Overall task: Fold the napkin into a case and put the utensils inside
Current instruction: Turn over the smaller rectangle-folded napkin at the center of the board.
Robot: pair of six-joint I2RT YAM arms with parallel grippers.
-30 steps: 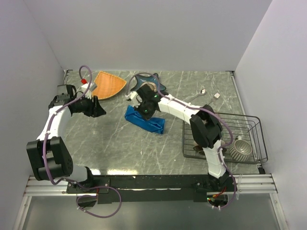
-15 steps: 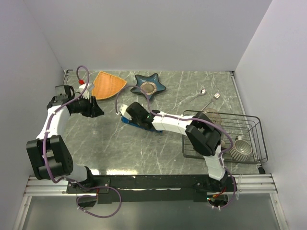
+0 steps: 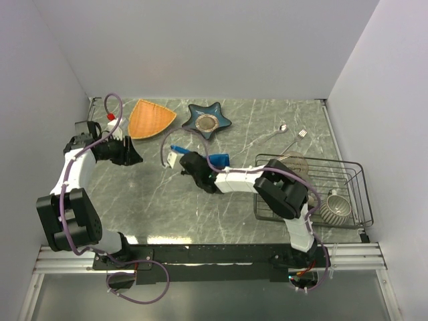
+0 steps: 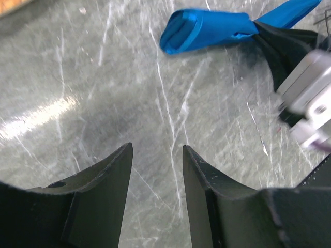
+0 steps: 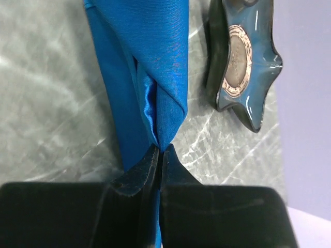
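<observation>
The napkin (image 3: 218, 159) is a bright blue cloth folded into a long narrow bundle. It shows in the right wrist view (image 5: 150, 62) and in the left wrist view (image 4: 207, 26). My right gripper (image 3: 189, 159) is shut on one folded edge of it (image 5: 160, 148) and holds it just in front of the dark star-shaped dish (image 3: 207, 120). My left gripper (image 3: 132, 155) is open and empty (image 4: 155, 147), held well above the table to the left of the napkin. The spoon (image 3: 279, 128) and the fork (image 3: 299, 137) lie at the back right.
An orange triangular dish (image 3: 150, 117) sits at the back left. A wire rack (image 3: 354, 190) at the right holds a metal cup (image 3: 336, 207) and a clear round lid (image 3: 294, 164). The star dish also shows in the right wrist view (image 5: 243, 57).
My right gripper has turned while staying in about the same spot in front of the star dish, still shut on the napkin. My left gripper has backed slightly to the left.
</observation>
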